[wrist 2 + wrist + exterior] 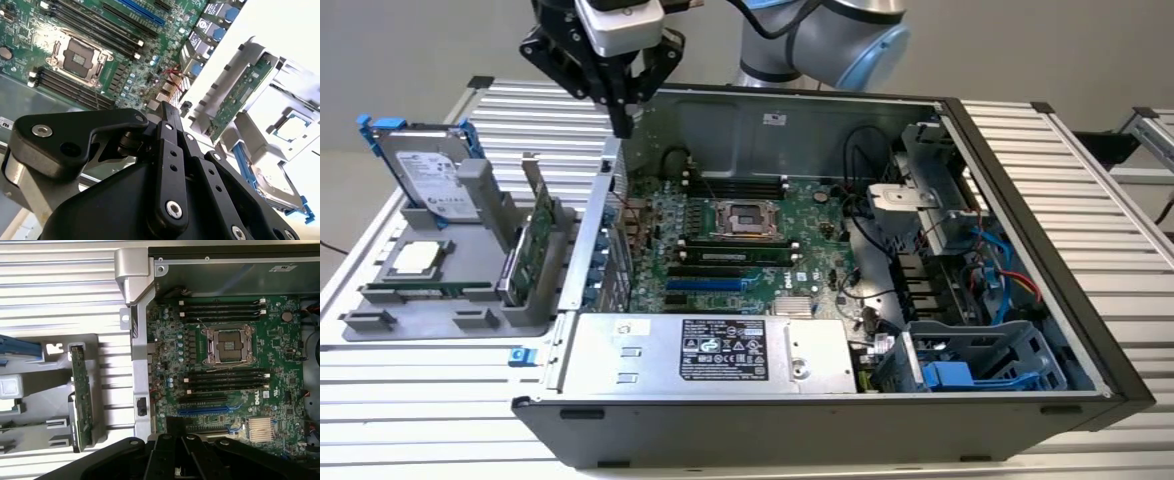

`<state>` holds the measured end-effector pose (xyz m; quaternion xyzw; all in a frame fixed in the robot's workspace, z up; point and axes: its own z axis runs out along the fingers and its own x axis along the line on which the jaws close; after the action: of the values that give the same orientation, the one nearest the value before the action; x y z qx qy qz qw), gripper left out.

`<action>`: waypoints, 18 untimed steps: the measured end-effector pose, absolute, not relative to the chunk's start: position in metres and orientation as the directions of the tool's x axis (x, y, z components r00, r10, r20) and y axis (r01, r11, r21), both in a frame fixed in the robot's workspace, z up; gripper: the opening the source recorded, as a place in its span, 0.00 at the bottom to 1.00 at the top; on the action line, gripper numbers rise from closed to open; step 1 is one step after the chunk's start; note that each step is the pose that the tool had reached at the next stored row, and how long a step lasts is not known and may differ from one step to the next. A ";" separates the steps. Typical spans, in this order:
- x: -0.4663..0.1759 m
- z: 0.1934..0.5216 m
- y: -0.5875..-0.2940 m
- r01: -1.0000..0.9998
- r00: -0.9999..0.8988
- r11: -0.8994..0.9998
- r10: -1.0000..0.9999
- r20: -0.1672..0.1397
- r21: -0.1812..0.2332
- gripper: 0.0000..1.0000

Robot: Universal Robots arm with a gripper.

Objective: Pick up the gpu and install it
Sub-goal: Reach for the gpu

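The arm's hand is hanging over the open computer case, above the case's far corner on the exterior view's left. Its black fingers are pointing straight down and are pressing together at the tips, with nothing sitting between them. In both wrist views the fingers are showing as one narrow closed tip over the edge of the motherboard, close to the metal rear wall of the case.

The gpu is standing on edge in a slot of a gray holder, which is resting on the ribbed metal surface outside the case, on the exterior view's left. Its green board face is showing and its silver end bracket is sticking up at the far end. The card is lying well apart from the hand and nothing is touching it.

In the same holder, a hard drive in a blue frame is leaning upright at the far end, and a square processor chip is lying flat just beside it. Inside the case, the motherboard is lying with its processor socket open, and a silver power supply is sitting along the near wall.
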<state>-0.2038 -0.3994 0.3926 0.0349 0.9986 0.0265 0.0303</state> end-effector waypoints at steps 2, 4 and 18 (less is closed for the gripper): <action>-0.206 0.393 -0.399 0.068 -0.996 0.996 0.071 -0.059 0.055 0.00; -0.208 0.393 -0.399 0.068 -0.996 0.996 0.071 -0.059 0.055 0.00; -0.223 0.392 -0.399 0.068 -0.996 0.996 0.071 -0.059 0.055 0.00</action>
<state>-0.2230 -0.3994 0.3925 0.0349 0.9986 0.0265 0.0304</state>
